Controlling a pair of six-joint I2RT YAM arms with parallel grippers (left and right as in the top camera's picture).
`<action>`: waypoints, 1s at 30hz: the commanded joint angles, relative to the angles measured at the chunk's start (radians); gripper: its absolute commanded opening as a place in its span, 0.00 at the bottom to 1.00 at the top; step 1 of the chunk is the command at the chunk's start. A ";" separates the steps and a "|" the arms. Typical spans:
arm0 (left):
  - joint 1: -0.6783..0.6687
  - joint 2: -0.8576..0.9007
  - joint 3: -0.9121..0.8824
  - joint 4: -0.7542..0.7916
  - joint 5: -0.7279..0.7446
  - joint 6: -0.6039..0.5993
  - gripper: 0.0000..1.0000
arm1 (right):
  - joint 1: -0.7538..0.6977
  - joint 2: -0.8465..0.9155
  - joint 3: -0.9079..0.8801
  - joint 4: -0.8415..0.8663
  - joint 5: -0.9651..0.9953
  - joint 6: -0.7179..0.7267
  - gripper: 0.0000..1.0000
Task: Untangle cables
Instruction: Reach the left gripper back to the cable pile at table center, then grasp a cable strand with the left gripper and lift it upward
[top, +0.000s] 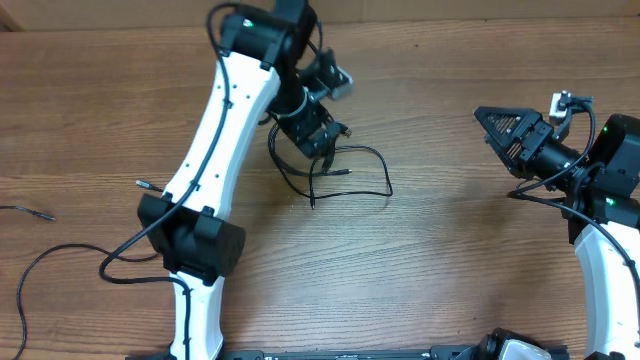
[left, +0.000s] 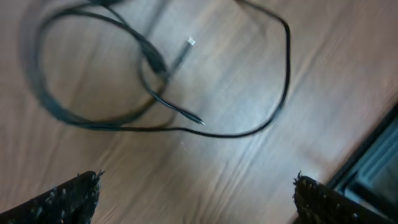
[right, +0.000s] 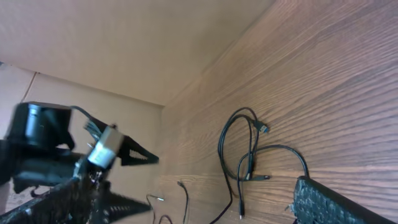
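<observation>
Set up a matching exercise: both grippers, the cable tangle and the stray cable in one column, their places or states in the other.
1. left gripper
2. right gripper
3. cable tangle
4. stray cable

A. far left, alone
B. open, over the tangle
C. looped, mid-scene
D. open, far right, away from the thin cables

Pairs: 1-B, 2-D, 3-C, 4-A

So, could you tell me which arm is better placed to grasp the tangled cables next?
Probably left: the left gripper hovers open directly over the cables, which fill its wrist view; the right gripper, also open, sits far aside.
</observation>
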 joint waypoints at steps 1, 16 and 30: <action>-0.042 0.010 -0.099 -0.003 0.036 0.144 1.00 | -0.003 -0.006 0.006 0.011 0.035 0.001 1.00; -0.128 0.010 -0.429 0.246 0.066 0.250 1.00 | -0.003 -0.006 0.006 0.010 0.045 0.001 1.00; -0.106 -0.027 -0.129 0.090 0.107 0.138 0.04 | -0.003 -0.006 0.006 0.010 0.045 0.001 1.00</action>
